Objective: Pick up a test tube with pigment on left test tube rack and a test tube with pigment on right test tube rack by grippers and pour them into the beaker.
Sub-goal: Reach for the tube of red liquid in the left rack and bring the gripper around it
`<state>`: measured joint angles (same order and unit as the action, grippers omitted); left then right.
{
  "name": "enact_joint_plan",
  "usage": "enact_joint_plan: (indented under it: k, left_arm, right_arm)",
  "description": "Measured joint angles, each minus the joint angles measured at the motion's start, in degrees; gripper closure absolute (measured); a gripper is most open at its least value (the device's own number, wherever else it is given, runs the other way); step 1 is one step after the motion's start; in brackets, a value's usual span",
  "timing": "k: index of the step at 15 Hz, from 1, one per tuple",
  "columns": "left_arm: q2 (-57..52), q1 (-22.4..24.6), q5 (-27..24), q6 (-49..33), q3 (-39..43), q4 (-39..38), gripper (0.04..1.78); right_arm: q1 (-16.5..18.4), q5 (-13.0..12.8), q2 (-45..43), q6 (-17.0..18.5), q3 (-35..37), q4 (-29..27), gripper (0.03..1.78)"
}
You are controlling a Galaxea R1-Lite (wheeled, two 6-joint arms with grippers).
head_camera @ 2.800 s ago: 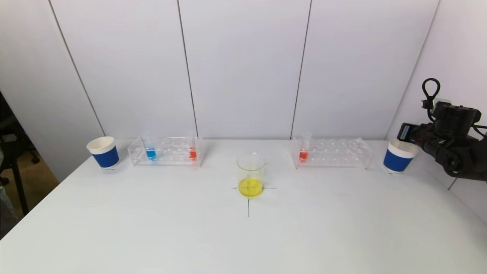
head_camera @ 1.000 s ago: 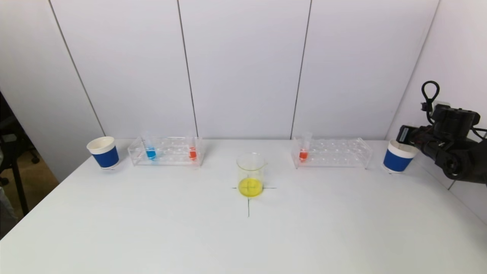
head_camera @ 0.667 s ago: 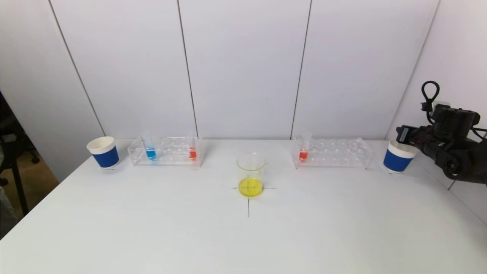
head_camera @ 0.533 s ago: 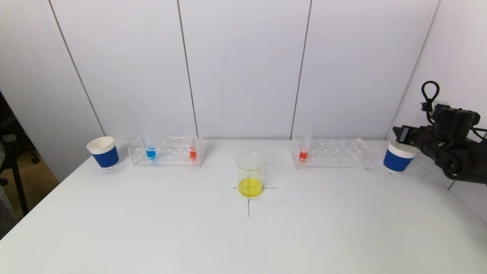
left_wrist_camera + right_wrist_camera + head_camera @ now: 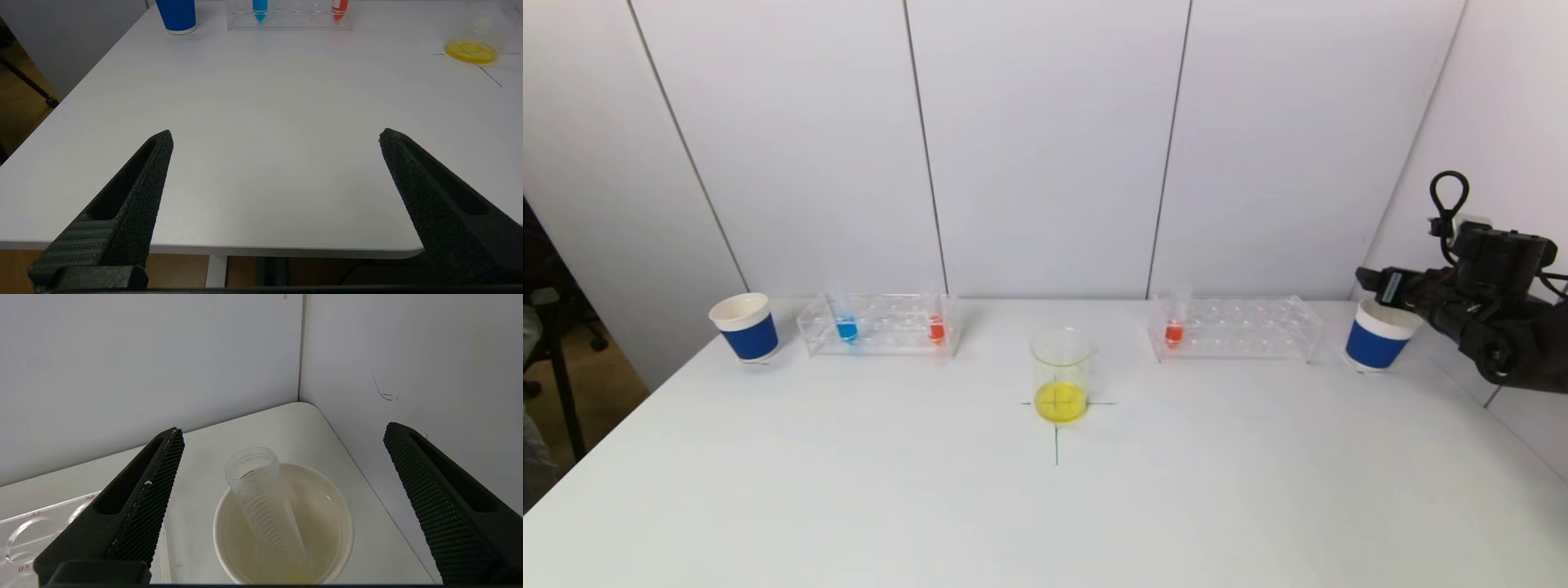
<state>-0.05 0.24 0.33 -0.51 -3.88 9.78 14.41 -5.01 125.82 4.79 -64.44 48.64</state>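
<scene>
Yellow liquid already in the beaker [image 5: 1060, 374], at the middle of the worktop [image 5: 1045, 506], on a drawn cross. Looks like one pour done. An empty tube [image 5: 265, 502] leaning inside the right cup [image 5: 1379, 335], far right of the beaker, nothing gripping it.

Right gripper [image 5: 282, 441] up above that cup, wide open, holding nothing. Left gripper [image 5: 276, 136] low at the near edge of the worktop, left of the beaker and well apart from it, wide open too, holding nothing.

Still left to do: a tube from the left rack [image 5: 880, 325], behind and left of the beaker. A blue tube [image 5: 846, 320] and a red tube [image 5: 936, 320] standing there, untouched. One more red tube [image 5: 1174, 322] standing in the right rack [image 5: 1233, 328], behind and right of the beaker. So about half done, by the look of it.

Another cup [image 5: 745, 327] far left of the beaker, past the left rack. Nothing standing between the left gripper and the left rack. Red tube nearer the beaker than the blue one. Tubes thin and tall, easy to knock against the rack when lifting.
</scene>
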Motion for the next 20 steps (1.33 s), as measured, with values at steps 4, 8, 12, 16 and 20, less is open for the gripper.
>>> enact_joint_plan:
  k: [4, 8, 12, 16, 20]
  left_arm:
    - [0.0, 0.0, 0.0, 0.0, 0.0, 0.02, 0.06]
    - [0.0, 0.02, 0.0, 0.0, 0.0, 0.0, 0.06]
    - [0.0, 0.0, 0.0, 0.02, 0.0, 0.0, 0.06]
    - [0.0, 0.0, -0.02, 0.0, 0.0, 0.02, 0.06]
    - [0.0, 0.0, 0.0, 0.02, 0.0, 0.02, 0.06]
  right_arm:
    - [-0.41, 1.57, -3.77, -0.06, 1.84, -0.09, 0.04]
    - [-1.6, 2.23, -11.81, -0.13, 7.19, -0.38, 0.04]
    - [-4.71, 3.78, -24.81, -0.11, 14.95, -1.57, 0.04]
    - [-11.11, 3.86, -41.45, -0.2, 23.71, -6.11, 0.04]
    - [-16.77, 1.0, -56.39, -1.11, 33.82, -9.01, 0.04]
